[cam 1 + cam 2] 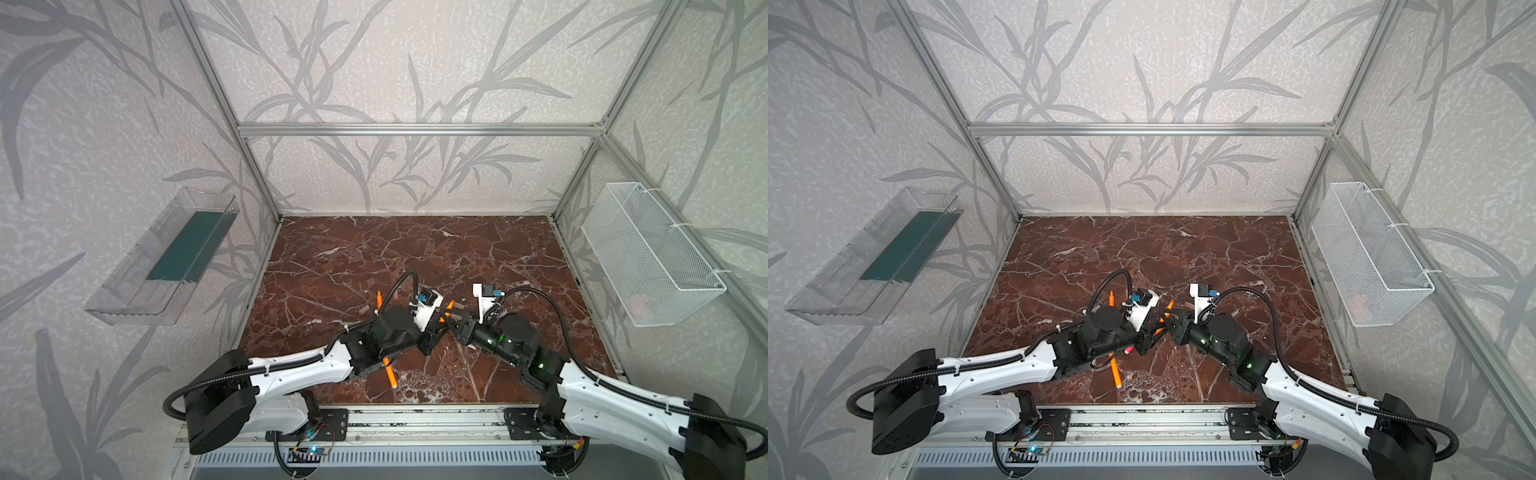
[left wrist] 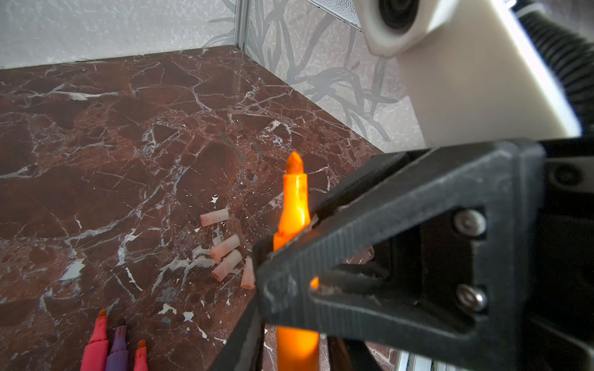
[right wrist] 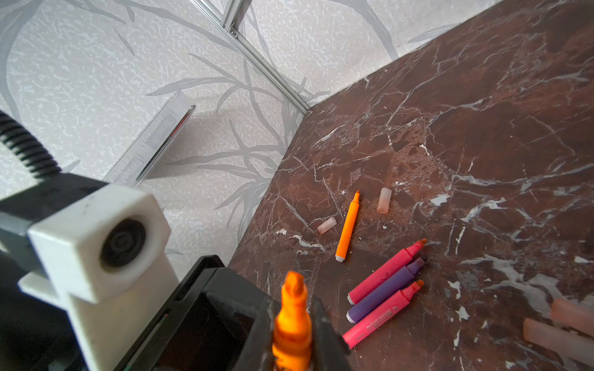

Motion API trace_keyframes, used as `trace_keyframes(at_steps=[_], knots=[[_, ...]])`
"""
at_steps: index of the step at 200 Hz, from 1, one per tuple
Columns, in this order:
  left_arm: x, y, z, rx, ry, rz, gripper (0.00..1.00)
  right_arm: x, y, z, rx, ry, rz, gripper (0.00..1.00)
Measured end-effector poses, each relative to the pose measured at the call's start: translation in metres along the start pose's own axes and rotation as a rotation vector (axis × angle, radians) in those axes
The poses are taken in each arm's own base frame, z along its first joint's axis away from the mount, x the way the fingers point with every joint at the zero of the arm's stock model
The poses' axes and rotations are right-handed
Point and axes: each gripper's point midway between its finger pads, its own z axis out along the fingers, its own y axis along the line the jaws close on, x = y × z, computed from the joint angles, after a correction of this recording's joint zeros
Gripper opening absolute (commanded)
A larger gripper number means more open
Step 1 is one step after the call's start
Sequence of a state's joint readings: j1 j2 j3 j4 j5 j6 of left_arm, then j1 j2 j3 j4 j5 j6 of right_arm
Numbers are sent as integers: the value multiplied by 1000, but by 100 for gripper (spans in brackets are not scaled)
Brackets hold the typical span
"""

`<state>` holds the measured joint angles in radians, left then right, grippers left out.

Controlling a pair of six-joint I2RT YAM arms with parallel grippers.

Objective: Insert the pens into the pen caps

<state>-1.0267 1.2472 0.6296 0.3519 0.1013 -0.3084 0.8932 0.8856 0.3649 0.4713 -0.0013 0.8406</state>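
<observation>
Above table (image 1: 374,249) middle, edges distant, right hand (image 3: 291,316) pinches orange pen (image 2: 294,199); left hand (image 2: 295,347) spread.

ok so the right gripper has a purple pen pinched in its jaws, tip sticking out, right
Not purple: the pen pinched in the right gripper is orange, tip sticking out; the right wrist view shows it.
</observation>
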Motion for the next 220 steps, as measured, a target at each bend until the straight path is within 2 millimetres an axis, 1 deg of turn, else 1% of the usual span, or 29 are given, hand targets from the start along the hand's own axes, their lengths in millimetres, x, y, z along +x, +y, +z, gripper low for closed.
trace_keyframes(at_steps=[56, 65, 78, 86, 97, 106, 110, 111, 120, 132, 148, 161, 180, 188, 200, 220], knots=[[-1, 2, 0, -10, -4, 0, 33, -2, 2, 1, 7, -16, -6, 4], [-1, 2, 0, -12, -5, 1, 27, -2, 2, 1, 9, -18, -7, 5], [-1, 3, 0, -15, -6, -6, 12, -2, 1, 1, 12, -21, -7, 5], [-2, 3, 0, -17, -10, 5, 7, -2, 1, 1, 13, -22, -7, 10], [-3, 3, 0, -23, -13, 4, 0, -2, 1, 1, 14, -23, -7, 21], [-3, 4, 0, -25, -15, 4, 0, -3, 1, 1, 16, -26, -7, 31], [-3, 5, 0, -30, -17, 3, 0, -3, 1, 1, 16, -27, -5, 38], [-3, 5, 0, -32, -18, 3, 0, -3, 1, 1, 16, -26, -7, 38], [-5, 8, 0, -52, -25, 3, 0, -3, 1, 1, 16, -27, -10, 49], [-8, 19, -2, -110, -54, -3, 0, -3, 2, 0, 16, -27, -16, 60], [-9, 42, -9, -200, -98, -33, 0, -4, 1, -2, 25, -26, -30, 70], [-5, 70, -23, -297, -134, -79, 0, -6, 1, -6, 36, -31, -46, 73], [2, 116, -50, -484, -187, -170, 0, -11, -2, -16, 62, -46, -72, 74], [2, 130, -61, -552, -210, -198, 0, -14, -3, -20, 77, -58, -85, 75], [0, 142, -73, -611, -238, -225, 0, -18, -7, -25, 101, -77, -101, 75], [-6, 147, -83, -646, -280, -259, 0, -22, -15, -31, 152, -98, -132, 76]])
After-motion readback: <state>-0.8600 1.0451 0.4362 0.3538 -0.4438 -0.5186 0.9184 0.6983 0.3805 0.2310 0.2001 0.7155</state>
